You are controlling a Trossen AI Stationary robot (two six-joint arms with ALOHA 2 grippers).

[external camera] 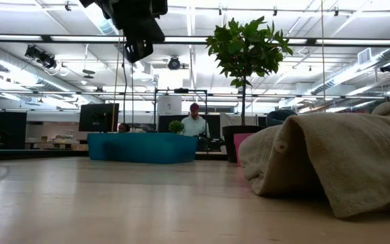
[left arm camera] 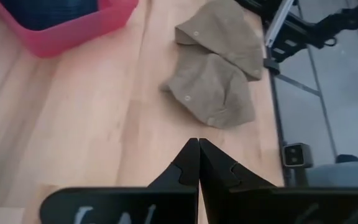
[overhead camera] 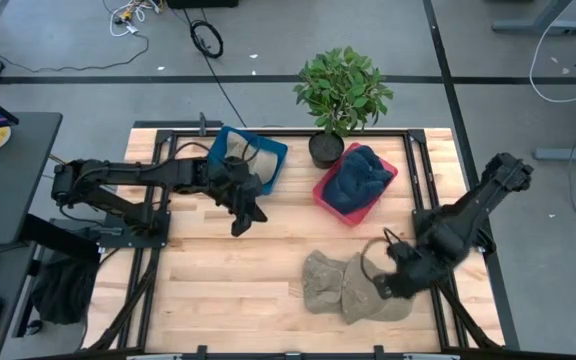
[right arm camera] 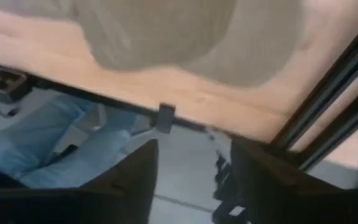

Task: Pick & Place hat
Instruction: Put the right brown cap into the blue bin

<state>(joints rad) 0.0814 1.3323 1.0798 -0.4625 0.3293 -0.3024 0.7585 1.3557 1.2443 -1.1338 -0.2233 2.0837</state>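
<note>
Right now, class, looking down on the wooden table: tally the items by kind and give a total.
Plastic bins: 2, a blue bin and a red bin
Beige fabric hats: 1
Potted green plants: 1
Total: 4, not counting what is in the bins

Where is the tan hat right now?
In the high view the hat lies on the table's front right, beside the right gripper, in front of the pink bin.

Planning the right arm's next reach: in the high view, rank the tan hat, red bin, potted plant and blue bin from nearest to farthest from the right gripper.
From the right gripper:
1. Tan hat, directly beside it, front of table.
2. Red bin, farther back, mid-table, holding blue cloth.
3. Potted plant, back edge behind the red bin.
4. Blue bin, back left, by the left gripper.
</note>
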